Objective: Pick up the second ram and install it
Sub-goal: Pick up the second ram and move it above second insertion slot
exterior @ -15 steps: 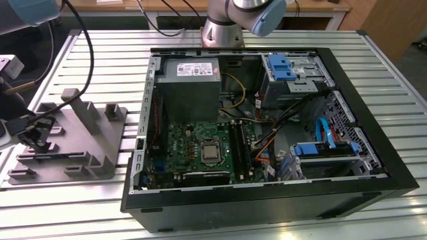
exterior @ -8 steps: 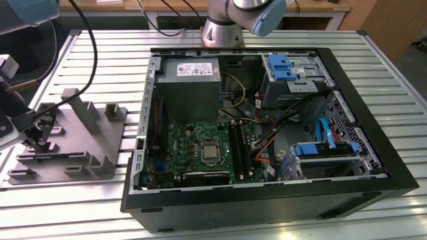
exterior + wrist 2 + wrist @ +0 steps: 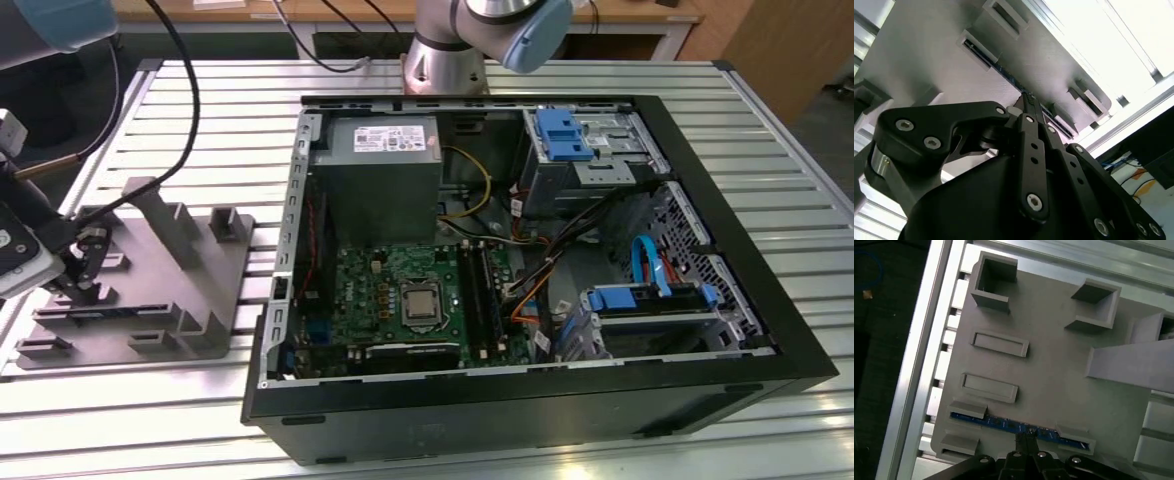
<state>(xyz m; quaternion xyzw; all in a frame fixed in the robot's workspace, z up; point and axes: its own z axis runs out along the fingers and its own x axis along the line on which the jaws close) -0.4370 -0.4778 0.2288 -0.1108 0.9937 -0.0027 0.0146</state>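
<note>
Right, the second ram (image 3: 999, 423) stands on its long edge in the grey fixture tray (image 3: 1054, 375), each end tucked into a small raised holder. That is at the lower left of the exterior view, well apart from the open computer case (image 3: 534, 420).

Treat it as light and stiff but fragile. It is a thin, blue-looking board with small parts along its face, so I'd judge it won't flex for you and won't forgive a twist. The safest hold, to my mind, is across its thickness at mid-length on the upper edge, so that it hangs level rather than cocking in the holders.

That is just where your hand (image 3: 1026, 439) sits. In both wrist views the fingers (image 3: 1026, 117) are drawn together just over the stick about halfway between the two holders. They are fully shut, with nothing between them, and are not pinching it. A smooth, thin board may slip in narrow fingers, so a shallow bite is the risk to watch.

In the exterior view the hand (image 3: 88, 285) points down onto the tray from the frame's left edge, with the wrist above it. The arm's base (image 3: 447, 50) stands on the slatted desk (image 3: 160, 400) at top centre, beyond the case.
</note>
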